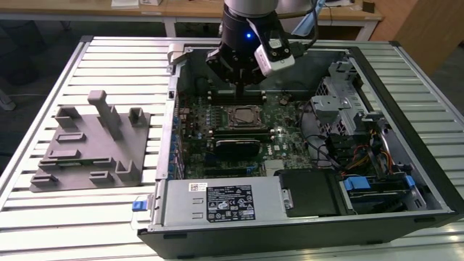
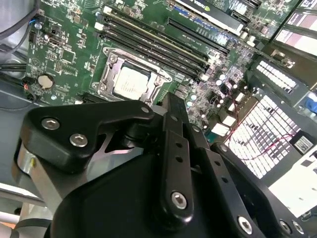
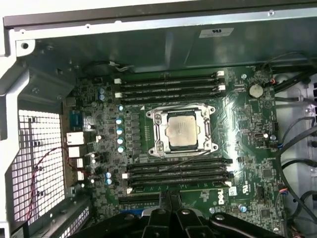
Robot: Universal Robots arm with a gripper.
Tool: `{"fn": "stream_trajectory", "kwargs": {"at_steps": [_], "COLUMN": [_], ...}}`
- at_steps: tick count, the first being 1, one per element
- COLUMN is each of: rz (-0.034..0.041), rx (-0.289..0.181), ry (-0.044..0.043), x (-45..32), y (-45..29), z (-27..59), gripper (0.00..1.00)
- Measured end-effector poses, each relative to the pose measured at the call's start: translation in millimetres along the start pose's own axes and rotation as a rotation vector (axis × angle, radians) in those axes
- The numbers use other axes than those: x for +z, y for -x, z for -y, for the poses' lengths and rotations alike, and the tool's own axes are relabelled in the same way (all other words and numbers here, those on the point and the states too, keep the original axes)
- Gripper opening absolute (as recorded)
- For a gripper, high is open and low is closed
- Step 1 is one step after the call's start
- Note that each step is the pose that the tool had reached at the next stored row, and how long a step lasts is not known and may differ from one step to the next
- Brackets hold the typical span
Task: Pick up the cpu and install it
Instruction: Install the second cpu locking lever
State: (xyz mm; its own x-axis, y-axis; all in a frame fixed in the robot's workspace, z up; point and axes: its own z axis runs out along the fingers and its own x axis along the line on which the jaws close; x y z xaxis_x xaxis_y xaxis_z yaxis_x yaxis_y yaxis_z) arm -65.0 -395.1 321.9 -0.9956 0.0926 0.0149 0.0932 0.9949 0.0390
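The small square silvery-topped cpu (image 3: 180,130) sits in the dark metal socket frame (image 3: 157,130) — the black gripper (image 1: 242,82) hovers above that frame, fingers closed together, gripping nothing.

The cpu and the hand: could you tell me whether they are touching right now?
Apart. In the first wrist view the cpu sits in its socket, with bare board and memory slots between it and the hand.

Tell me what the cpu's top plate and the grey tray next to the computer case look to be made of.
The cpu top looks like bare silvery metal with a matte, faintly brushed sheen that catches the light; it sits within the socket frame. The grey tray looks like moulded or printed plastic: uniform dull grey, no glints, chunky upright posts.
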Motion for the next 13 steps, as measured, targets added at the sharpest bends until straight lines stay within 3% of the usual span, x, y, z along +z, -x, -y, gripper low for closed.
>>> {"fn": "stream_trajectory", "kwargs": {"at_steps": [13], "rz": [-0.0012], "rx": [-0.03], "ry": [-0.0004], "x": [15.1], "y": [6.5], "z": [0.0], "gripper": [0.11]}}
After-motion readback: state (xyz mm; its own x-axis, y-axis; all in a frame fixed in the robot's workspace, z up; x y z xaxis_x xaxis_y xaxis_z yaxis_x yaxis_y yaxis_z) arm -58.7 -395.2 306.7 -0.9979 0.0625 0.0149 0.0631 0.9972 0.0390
